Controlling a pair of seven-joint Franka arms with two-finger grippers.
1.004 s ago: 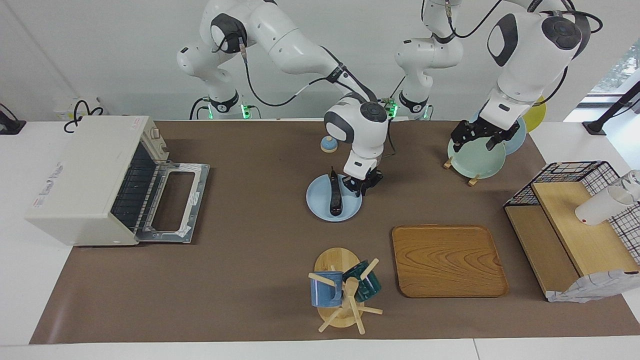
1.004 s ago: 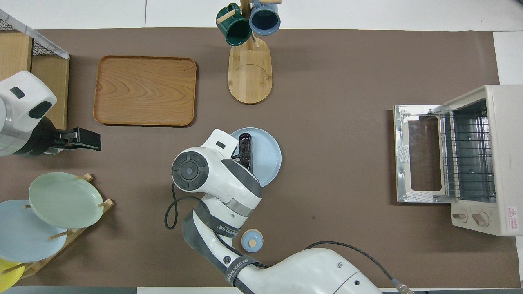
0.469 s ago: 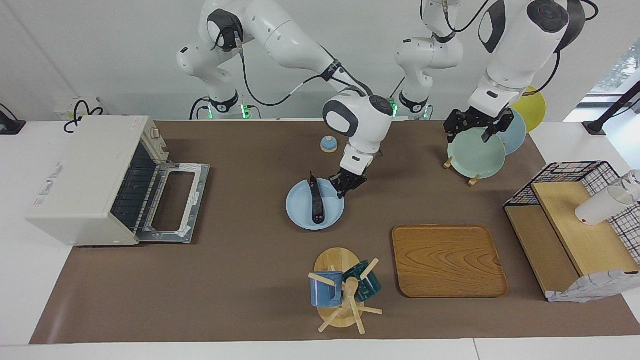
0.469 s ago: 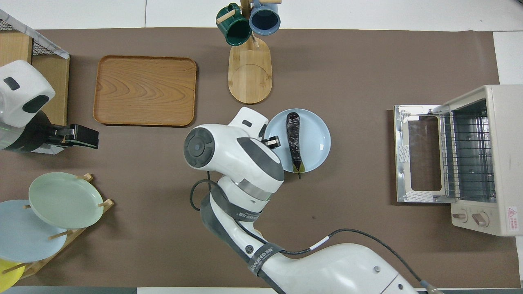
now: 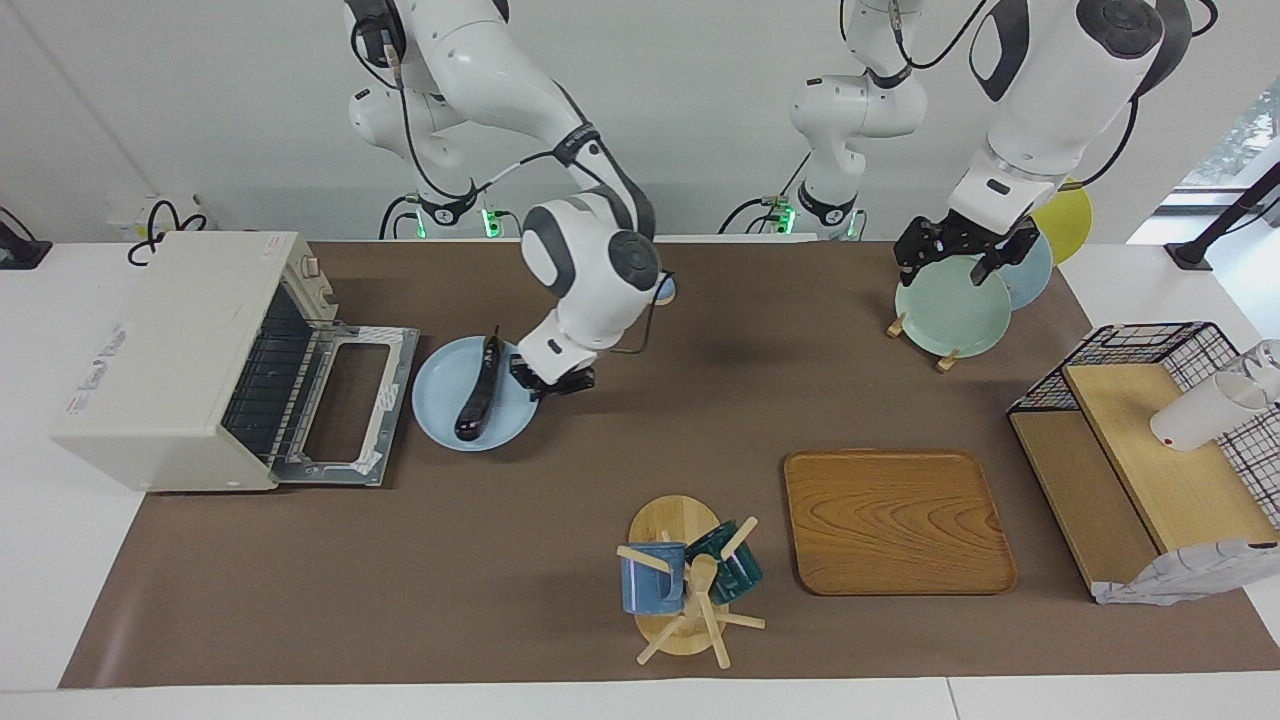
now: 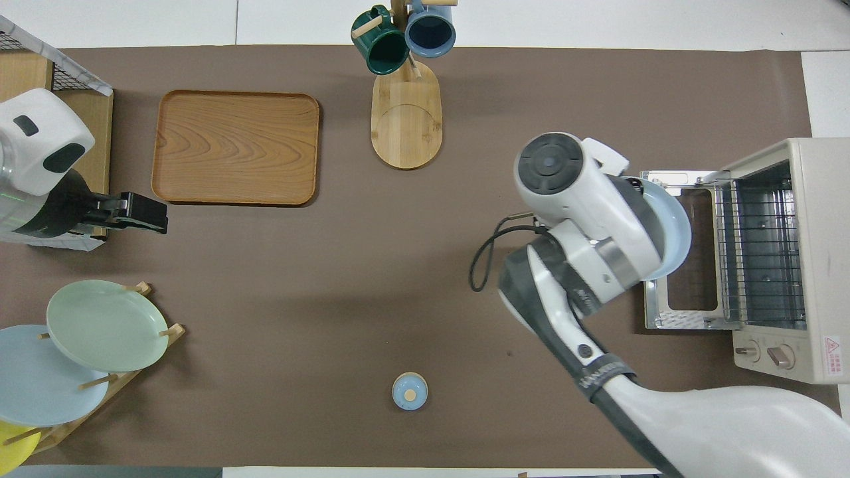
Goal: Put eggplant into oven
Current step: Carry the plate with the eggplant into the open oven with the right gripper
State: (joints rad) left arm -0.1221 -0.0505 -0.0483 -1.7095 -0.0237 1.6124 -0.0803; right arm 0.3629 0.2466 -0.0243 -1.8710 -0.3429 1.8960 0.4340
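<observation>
The eggplant point(image 5: 478, 396) lies on a light blue plate point(image 5: 440, 400) just in front of the oven point(image 5: 165, 360), beside its dropped door point(image 5: 350, 405). Its long axis runs slantwise, stem toward the robots. The right claw point(image 5: 548, 378) is pressed together on the plate's rim, at the side away from the oven. The left claw point(image 5: 958, 258), spread, waits over the table between the plate rack point(image 5: 945, 312) and the wooden tray, well apart.
</observation>
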